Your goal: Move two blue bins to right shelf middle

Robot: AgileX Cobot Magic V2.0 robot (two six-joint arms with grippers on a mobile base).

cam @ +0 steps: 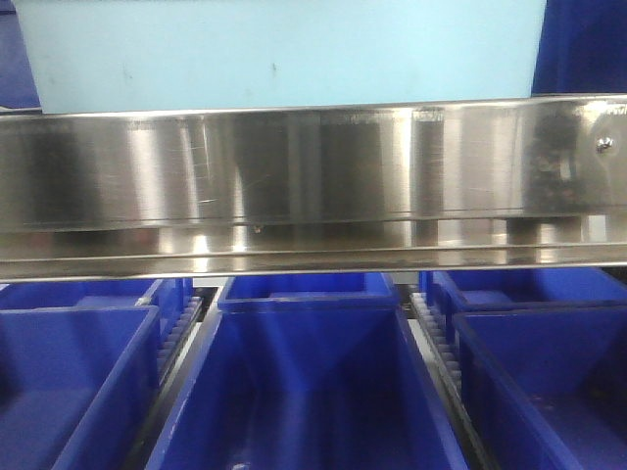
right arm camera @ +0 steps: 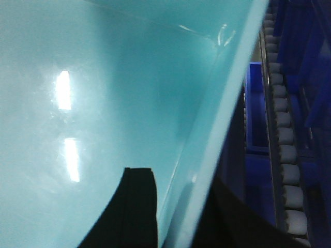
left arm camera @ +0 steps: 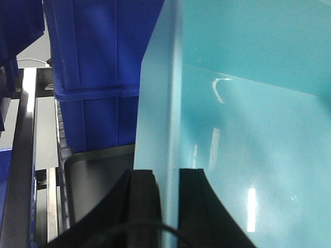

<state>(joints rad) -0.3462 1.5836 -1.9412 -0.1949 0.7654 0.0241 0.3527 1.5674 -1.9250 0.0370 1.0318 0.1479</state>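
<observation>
Pale-blue bin (cam: 274, 49) fills both wrist views and shows above the steel shelf rail (cam: 313, 176), with dark-blue bins (cam: 304, 392) below. Left gripper (left arm camera: 166, 181) and right gripper (right arm camera: 178, 196) each pinch one wall. Likely mid-carry: setting down, release and a second bin are left.

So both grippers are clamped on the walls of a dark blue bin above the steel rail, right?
Not quite: the bin is light turquoise, not dark blue, as the front view shows. The left gripper and right gripper are each clamped on one of its walls, above the steel rail.
</observation>
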